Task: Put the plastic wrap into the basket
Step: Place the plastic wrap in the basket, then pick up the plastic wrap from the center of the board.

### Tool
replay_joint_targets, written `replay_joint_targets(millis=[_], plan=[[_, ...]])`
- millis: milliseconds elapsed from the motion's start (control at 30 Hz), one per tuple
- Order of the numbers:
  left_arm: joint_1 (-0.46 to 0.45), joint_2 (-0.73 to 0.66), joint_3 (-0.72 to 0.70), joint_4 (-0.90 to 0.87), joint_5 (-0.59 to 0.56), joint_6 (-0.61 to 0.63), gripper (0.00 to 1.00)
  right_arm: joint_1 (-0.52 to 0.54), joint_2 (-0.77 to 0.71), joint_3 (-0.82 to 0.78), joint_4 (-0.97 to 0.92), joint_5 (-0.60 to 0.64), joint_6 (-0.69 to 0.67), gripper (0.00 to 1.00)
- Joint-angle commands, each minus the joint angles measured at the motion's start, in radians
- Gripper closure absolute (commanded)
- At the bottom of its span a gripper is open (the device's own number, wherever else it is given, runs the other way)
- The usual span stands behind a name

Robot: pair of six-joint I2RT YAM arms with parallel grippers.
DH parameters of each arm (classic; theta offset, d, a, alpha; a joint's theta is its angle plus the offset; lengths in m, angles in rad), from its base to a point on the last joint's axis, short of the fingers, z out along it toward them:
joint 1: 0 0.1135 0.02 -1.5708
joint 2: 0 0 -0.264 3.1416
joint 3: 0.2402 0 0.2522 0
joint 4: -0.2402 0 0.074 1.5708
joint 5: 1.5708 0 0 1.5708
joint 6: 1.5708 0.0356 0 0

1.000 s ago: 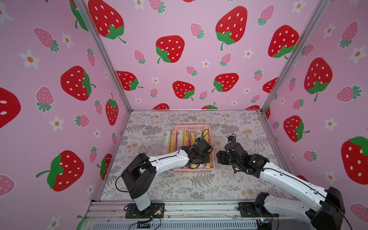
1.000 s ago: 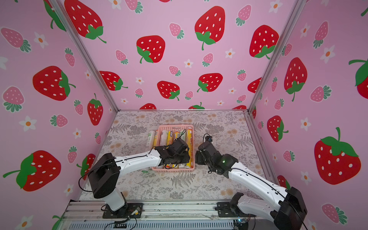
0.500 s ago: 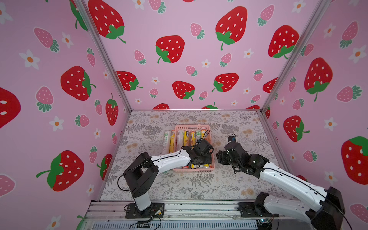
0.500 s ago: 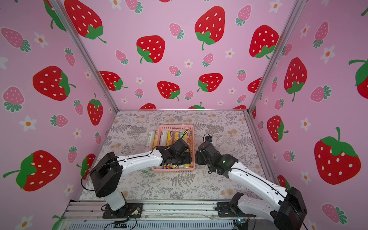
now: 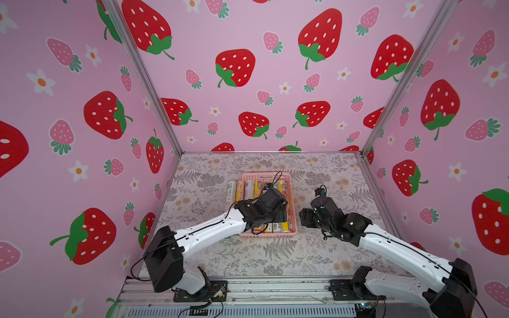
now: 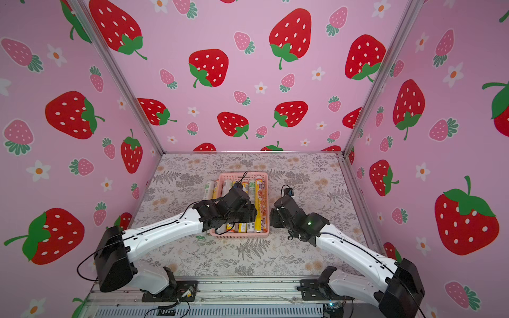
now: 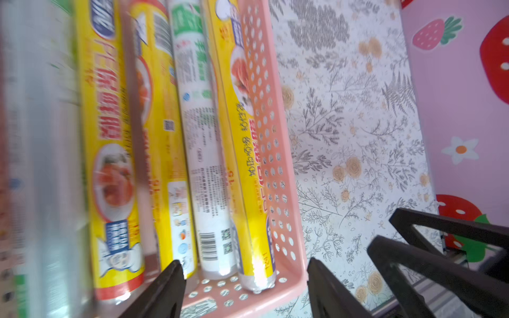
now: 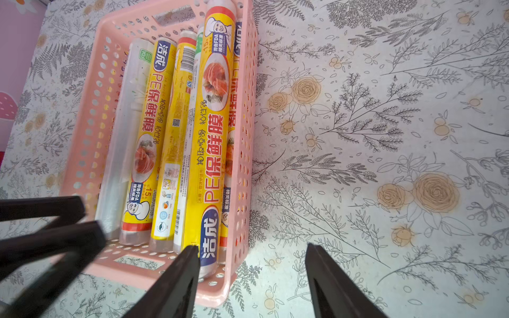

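The pink basket [image 5: 265, 174] stands mid-table, and several rolls of plastic wrap [image 8: 212, 137] lie lengthwise in it, yellow and white-silver. Two more rolls [image 5: 231, 192] rest on the table against the basket's left side. My left gripper [image 7: 245, 278] hovers open over the basket's near right corner [image 7: 292, 289], above the end of a yellow roll [image 7: 245, 165], with nothing between its fingers. My right gripper [image 8: 252, 275] is open and empty just right of the basket wall [image 8: 245, 154], well above the table. In both top views the two grippers [image 5: 279, 216] [image 6: 272, 217] face each other across that wall.
The floral tablecloth [image 5: 330, 179] spreads right of and behind the basket. Pink strawberry walls close in the left, back and right sides. An aluminium rail [image 5: 275, 286] with the arm bases runs along the front edge.
My left gripper's jaws have opened over the near end of the basket. The right arm has stayed where it was.
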Motion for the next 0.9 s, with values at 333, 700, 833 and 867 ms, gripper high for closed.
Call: replay_joint_targets(millis=[333, 700, 833, 867], plan=[[0.352, -0.497, -0.257, -0.288, -0.129, 0.093, 0.16, -0.004, 0.017, 0.005, 0.027, -0.006, -0.015, 0.33], [0.529, -0.385, -0.359, -0.175, 0.003, 0.178, 0.15, -0.005, 0.068, -0.004, 0.058, -0.031, 0.018, 0.33], [0.596, -0.321, -0.387, -0.091, 0.077, 0.214, 0.16, -0.005, 0.067, -0.01, 0.058, -0.023, 0.023, 0.34], [0.606, -0.305, -0.391, -0.074, 0.092, 0.22, 0.16, -0.005, 0.067, -0.011, 0.058, -0.02, 0.023, 0.33]])
